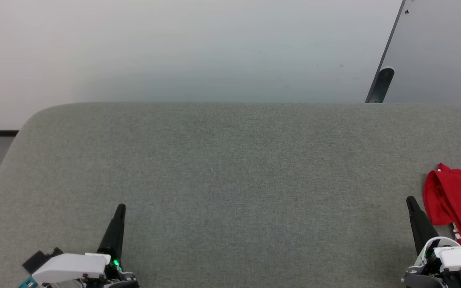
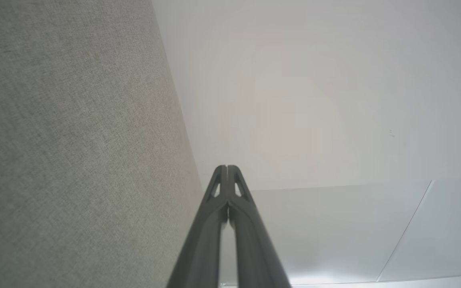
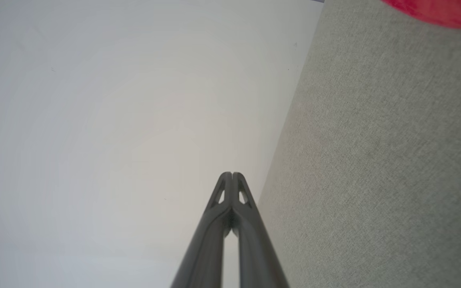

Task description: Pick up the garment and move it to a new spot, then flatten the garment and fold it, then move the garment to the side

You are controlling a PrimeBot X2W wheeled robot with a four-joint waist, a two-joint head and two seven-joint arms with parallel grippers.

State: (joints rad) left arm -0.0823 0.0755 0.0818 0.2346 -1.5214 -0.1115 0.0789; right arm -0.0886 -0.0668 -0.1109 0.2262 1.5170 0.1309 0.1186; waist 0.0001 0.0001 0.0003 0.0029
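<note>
Left arm (image 1: 70,267), right arm (image 1: 460,256): jaws pressed together.

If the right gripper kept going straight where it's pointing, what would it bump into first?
Probably nothing: the right gripper points past the garment, which lies to its right, over the grey surface. Depth is hard to judge.
</note>
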